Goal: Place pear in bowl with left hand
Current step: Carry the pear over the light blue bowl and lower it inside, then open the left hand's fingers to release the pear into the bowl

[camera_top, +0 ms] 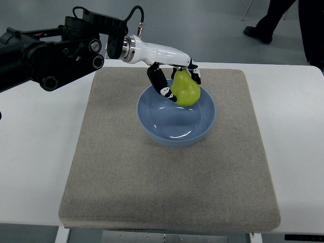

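One left hand point(174, 76) gripping green pear point(185, 90) over blue bowl point(176, 132) far rim; pear possibly touching bowl.

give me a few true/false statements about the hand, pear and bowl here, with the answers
1. The left hand grasps the pear. True.
2. The bowl is red. False: it is blue.
3. The pear is over the bowl's far side. True.
4. The bowl stands directly on the bare white table. False: it stands on a grey-brown mat.
5. The right hand also holds the pear. False: no right hand is in view.
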Robot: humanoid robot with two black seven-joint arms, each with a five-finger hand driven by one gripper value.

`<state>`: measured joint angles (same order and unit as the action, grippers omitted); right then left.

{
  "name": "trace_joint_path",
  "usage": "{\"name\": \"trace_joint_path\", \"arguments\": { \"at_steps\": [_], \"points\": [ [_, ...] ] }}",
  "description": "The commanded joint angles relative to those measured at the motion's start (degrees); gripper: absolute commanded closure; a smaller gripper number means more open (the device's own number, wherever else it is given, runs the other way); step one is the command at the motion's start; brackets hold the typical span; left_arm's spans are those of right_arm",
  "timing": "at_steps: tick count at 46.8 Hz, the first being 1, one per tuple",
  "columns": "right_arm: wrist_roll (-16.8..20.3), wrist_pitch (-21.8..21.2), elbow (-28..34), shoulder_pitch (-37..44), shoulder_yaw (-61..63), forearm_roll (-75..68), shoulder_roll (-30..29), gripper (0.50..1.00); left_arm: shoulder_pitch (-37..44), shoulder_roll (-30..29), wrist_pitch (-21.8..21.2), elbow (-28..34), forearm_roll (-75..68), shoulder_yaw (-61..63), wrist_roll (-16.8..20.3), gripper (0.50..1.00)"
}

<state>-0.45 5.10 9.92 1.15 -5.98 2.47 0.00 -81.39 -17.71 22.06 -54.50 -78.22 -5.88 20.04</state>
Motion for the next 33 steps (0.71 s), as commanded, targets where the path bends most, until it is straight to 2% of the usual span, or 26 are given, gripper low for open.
{"name": "trace_joint_path", "arguments": {
  "at_steps": [1, 33],
  "points": [
    [0.0, 0.0, 0.0, 0.0, 0.0, 0.0, 0.0, 0.576, 0.0, 0.7, -0.7, 1.0, -0.4, 0.9, -0.1, 1.000],
    [0.0, 0.0, 0.0, 0.0, 0.0, 0.1, 0.0, 0.576, 1.6, 0.9, -0.4, 0.7, -1.1, 4.9, 0.0, 1.000]
  ]
}}
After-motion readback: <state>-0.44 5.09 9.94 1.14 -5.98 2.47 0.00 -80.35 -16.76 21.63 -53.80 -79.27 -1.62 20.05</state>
